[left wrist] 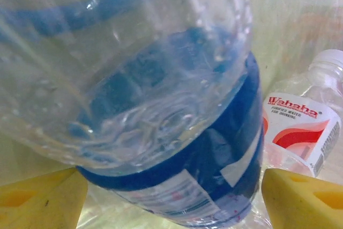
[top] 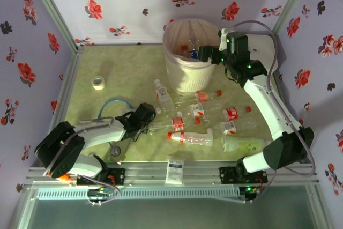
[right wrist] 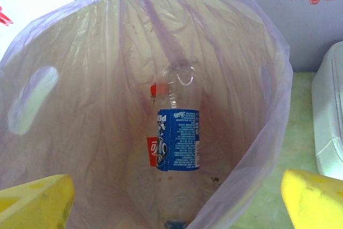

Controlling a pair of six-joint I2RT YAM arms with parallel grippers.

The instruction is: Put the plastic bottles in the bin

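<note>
Several clear plastic bottles (top: pixel 190 138) with red labels lie scattered on the green table between the arms. My left gripper (top: pixel 151 122) is low among them. Its yellow fingers (left wrist: pixel 43 197) stand on either side of a clear blue-labelled bottle (left wrist: pixel 177 148), close to its sides, with the jaws still apart. A red-labelled bottle (left wrist: pixel 300 127) lies just to the right. The bin (top: pixel 185 52) stands at the back with its pinkish liner (right wrist: pixel 257 79) over the rim. My right gripper (top: pixel 206 53) hangs open over it, holding nothing. Inside stands a blue-labelled bottle (right wrist: pixel 179 143), neck down, with a red-labelled one behind.
A tape roll (top: pixel 98 82) and a blue hose loop (top: pixel 115 103) lie at the left. A blue-and-white packet (top: pixel 174 171) rests on the front rail. A greenish bottle (top: pixel 244 145) lies by the right arm's base. A white box (right wrist: pixel 329 122) sits right of the bin.
</note>
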